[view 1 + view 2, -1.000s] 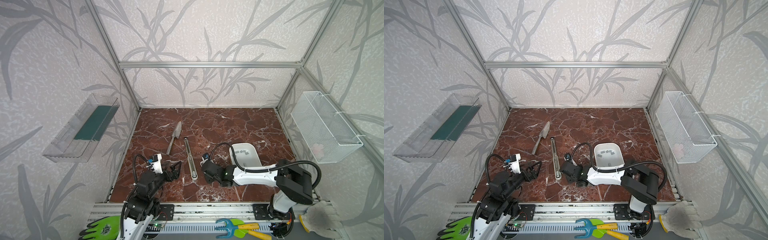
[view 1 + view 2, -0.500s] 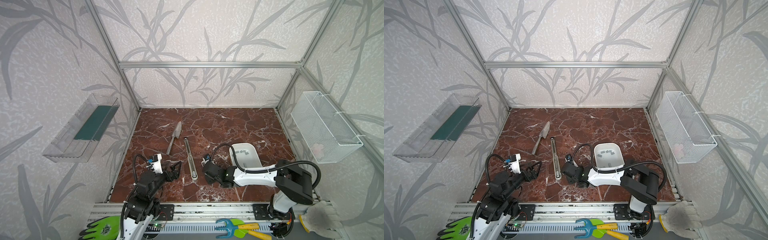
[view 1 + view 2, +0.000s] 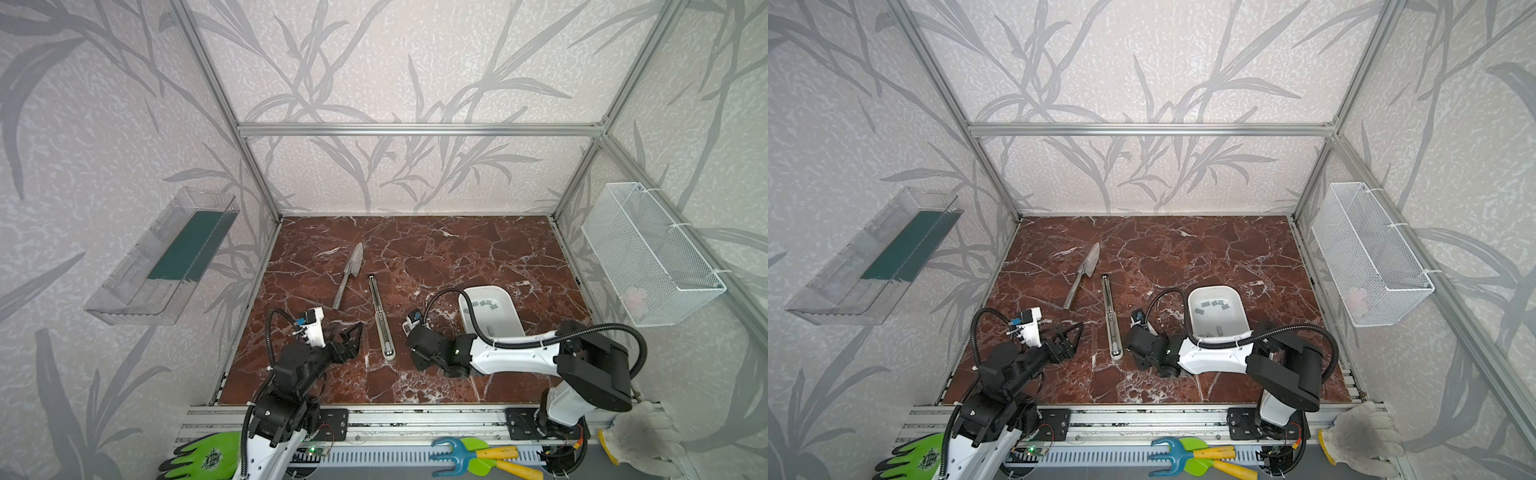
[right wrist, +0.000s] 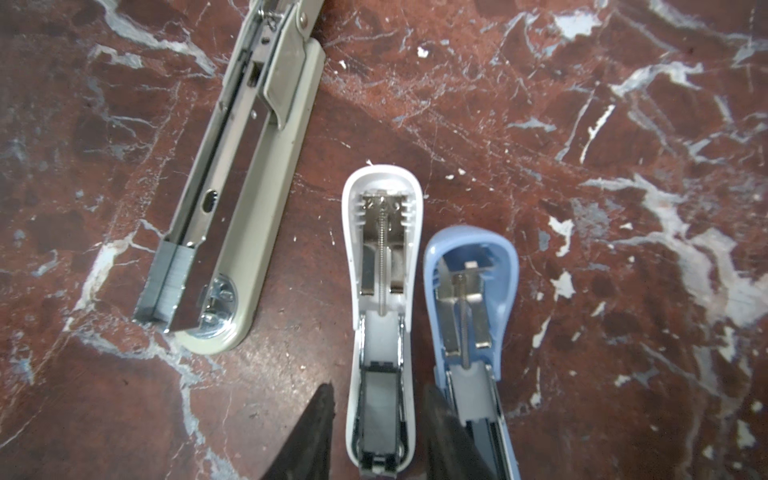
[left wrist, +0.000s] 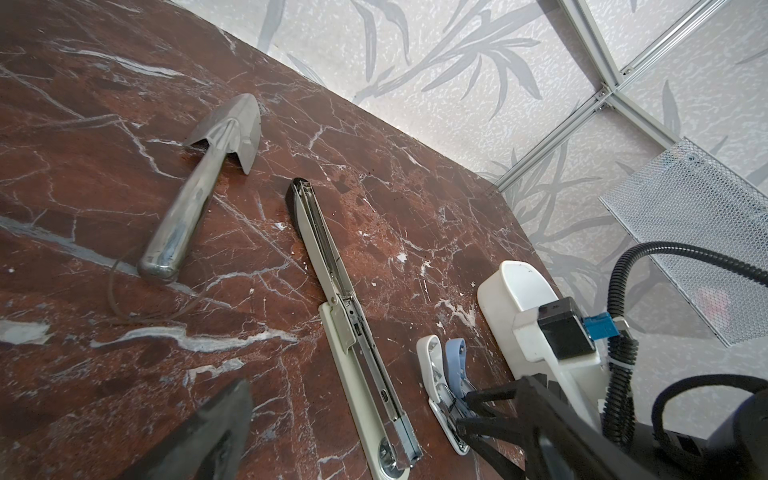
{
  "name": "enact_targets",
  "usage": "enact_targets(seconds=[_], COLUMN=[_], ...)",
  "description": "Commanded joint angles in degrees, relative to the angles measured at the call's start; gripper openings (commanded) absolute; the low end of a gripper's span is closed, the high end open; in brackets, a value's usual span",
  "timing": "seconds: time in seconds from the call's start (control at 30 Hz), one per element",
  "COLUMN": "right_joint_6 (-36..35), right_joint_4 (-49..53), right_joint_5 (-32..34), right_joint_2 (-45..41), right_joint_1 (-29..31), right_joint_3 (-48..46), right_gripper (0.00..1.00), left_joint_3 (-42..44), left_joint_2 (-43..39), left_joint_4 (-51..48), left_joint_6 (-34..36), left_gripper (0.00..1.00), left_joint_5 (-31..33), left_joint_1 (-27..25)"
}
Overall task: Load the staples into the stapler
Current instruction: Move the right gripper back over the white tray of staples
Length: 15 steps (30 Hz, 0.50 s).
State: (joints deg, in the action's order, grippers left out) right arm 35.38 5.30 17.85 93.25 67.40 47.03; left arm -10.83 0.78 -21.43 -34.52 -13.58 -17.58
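Two small staplers lie open side by side, a white stapler (image 4: 380, 266) and a blue one (image 4: 471, 299). My right gripper (image 4: 378, 386) hangs over the white one, open, one finger on each side and not touching it. A flat grey strip (image 4: 380, 401) lies in its channel between my fingers. More staples (image 3: 484, 304) lie loose in the white tray (image 3: 512, 309) behind the right arm. A long grey stapler (image 3: 380, 320) lies opened flat at mid-table, a block of staples (image 4: 166, 282) at its near end. My left gripper (image 3: 348, 334) rests open to its left, holding nothing.
A metal trowel (image 3: 351, 270) lies behind the long stapler. A wire basket (image 3: 648, 257) hangs on the right wall and a clear bin (image 3: 166, 257) on the left wall. Gloves and plastic garden tools (image 3: 478, 457) lie outside the front rail.
My right gripper's jaws have parted over the white stapler, and the arm has edged slightly toward the front. The left arm has not moved.
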Motion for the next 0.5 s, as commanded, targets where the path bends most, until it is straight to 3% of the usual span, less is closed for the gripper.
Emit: enact_targets(seconds=[0.0,0.27,0.47], right_joint_6=[0.3,0.7,0.1], right_joint_4=[1.3,7.1,13.0], right_joint_5=[2.3,6.2,11.7], right_joint_2=[-2.8,-0.7,-9.1], right_joint_1=[0.4,0.3,0.4], right_joint_3=[0.3,4.6,4.5], right_gripper=[0.38,0.27,0.28], left_joint_3=[0.1,0.0,0.0], left_joint_2=[-0.3,-0.4,-0.3], left_joint_4=[-0.3,-0.3,-0.3], left_joint_6=[0.2,0.2,0.2], left_gripper=[0.99,0.99,0.99], left_joint_5=[0.2,0.3,0.4], left_joint_1=[-0.3,-0.3,-0.3])
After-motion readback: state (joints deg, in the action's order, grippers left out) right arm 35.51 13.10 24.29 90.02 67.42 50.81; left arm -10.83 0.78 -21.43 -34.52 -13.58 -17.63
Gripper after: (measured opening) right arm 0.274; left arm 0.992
